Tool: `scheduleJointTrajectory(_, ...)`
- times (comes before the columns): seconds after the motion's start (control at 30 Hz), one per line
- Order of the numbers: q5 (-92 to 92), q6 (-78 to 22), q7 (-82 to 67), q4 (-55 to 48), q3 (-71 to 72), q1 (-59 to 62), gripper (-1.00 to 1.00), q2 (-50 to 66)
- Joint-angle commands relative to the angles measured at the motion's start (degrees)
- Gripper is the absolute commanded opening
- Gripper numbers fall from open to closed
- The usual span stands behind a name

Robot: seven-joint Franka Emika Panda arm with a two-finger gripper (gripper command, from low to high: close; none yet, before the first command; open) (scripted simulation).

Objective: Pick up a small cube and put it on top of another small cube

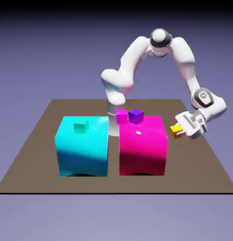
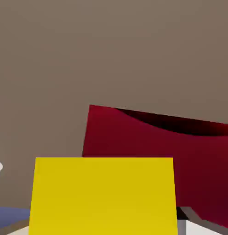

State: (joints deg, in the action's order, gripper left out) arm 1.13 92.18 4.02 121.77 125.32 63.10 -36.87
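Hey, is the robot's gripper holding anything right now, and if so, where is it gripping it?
Yes: the gripper holds the small yellow-orange cube, clamped on two opposite sides between its fingertips, lifted beside the magenta block.

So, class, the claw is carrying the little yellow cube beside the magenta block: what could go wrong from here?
1. The yellow cube in the claw hangs below the magenta block's top; moving sideways without lifting could strike that block.
2. The purple cube has a small top, so an off-centre release may let the yellow cube fall.
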Motion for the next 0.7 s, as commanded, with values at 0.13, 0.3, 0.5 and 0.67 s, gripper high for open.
scheduleJointTrajectory(0.13,0.45,-9.18,5.13,-0.54,0.96,8.18,-1.00,10.39)
scheduleJointTrajectory(0.3,0.88,-18.27,10.22,-1.08,1.92,16.44,-1.00,20.48)
scheduleJointTrajectory(0.5,-2.16,-24.82,15.32,-1.59,3.31,28.90,-1.00,23.11)
scheduleJointTrajectory(0.67,-4.69,-30.28,19.56,-2.01,4.46,39.28,-1.00,25.30)
